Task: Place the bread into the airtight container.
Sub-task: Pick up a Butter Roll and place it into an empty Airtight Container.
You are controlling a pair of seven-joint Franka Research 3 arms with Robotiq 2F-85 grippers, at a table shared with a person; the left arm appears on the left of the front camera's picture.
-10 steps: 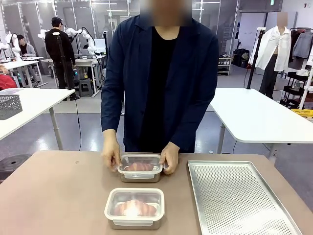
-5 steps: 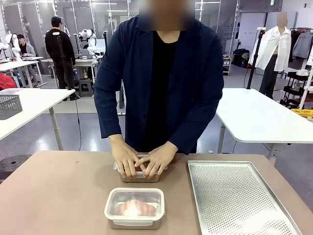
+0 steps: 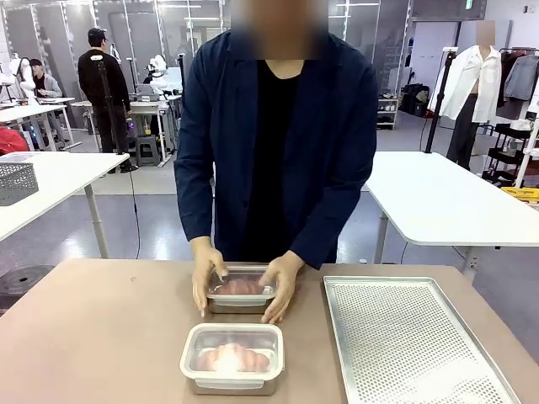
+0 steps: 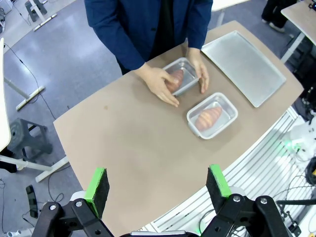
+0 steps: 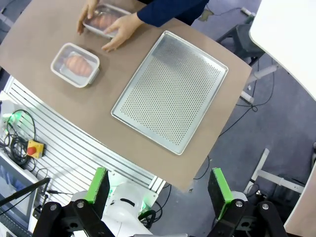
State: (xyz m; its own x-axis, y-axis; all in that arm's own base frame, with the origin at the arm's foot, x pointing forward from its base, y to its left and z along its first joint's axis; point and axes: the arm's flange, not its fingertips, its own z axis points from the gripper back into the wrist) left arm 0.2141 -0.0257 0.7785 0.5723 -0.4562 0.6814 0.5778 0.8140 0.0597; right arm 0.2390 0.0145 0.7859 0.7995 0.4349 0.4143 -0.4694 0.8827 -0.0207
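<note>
A person in a dark blue jacket stands at the far side of the brown table (image 3: pixel 101 337). Both of the person's hands are on the far airtight container (image 3: pixel 242 289). One hand (image 3: pixel 206 273) holds its left side and the other hand (image 3: pixel 280 282) rests on its right side and front edge. A clear lid is on this box, and a piece of bread (image 3: pixel 240 286) shows through it, reddish brown.

A 2nd container (image 3: pixel 232 358) sits nearer to the robot, just in front of the first one and not touching it. It has a clear lid on too. Inside lies another bread (image 3: pixel 232 358), pale brown and shaped like a croissant. No hand touches this box.

To the right of both boxes lies a big metal tray (image 3: pixel 413 345) full of tiny holes. It lies flat on the table, near the boxes but apart from them.

In the left wrist view, the left gripper (image 4: pixel 158 185) hangs high above the table with its 2 green pads far apart and nothing between them. Far below it are the 2 boxes, the person's hands and the tray.

In the right wrist view, the right gripper (image 5: pixel 159 190) is also up high, past the table's edge, with its green pads wide apart and holding nothing. The tray (image 5: pixel 170 91) lies below it, with the 2 boxes farther off.
</note>
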